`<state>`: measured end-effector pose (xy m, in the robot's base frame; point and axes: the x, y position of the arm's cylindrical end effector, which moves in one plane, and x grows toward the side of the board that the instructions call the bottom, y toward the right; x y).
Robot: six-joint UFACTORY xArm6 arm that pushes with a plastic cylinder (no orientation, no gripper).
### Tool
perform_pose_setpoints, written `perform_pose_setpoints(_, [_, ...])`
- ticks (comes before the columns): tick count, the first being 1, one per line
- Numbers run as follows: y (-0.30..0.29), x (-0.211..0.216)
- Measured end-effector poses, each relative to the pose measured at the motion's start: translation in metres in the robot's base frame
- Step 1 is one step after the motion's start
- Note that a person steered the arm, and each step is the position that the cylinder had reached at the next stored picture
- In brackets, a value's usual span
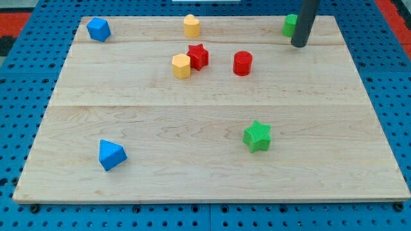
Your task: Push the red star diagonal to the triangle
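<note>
Red star [198, 56] lies to the view's left of your tip [298, 45], slightly lower.
Your end effector is a bare rod holding nothing; the blue triangle [111, 154] sits bottom-left on the worktop [205, 173].

board [212, 128]: wooden, on blue pegboard [13, 115]
yellow blocks: one [191, 25] top centre, one [181, 66] below it
red cylinder [243, 63]: right of centre
green star [257, 136]: lower right
green block [290, 25]: top right
blue block [98, 29]: top left
</note>
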<state>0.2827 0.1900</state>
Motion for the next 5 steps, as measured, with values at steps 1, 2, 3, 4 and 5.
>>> perform_pose_setpoints(1, [-0.027, 0.000])
perform_pose_setpoints(2, [-0.088, 0.009])
perform_pose_setpoints(3, [-0.155, 0.006])
perform_pose_setpoints(4, [-0.227, 0.022])
perform_pose_setpoints(5, [-0.207, 0.043])
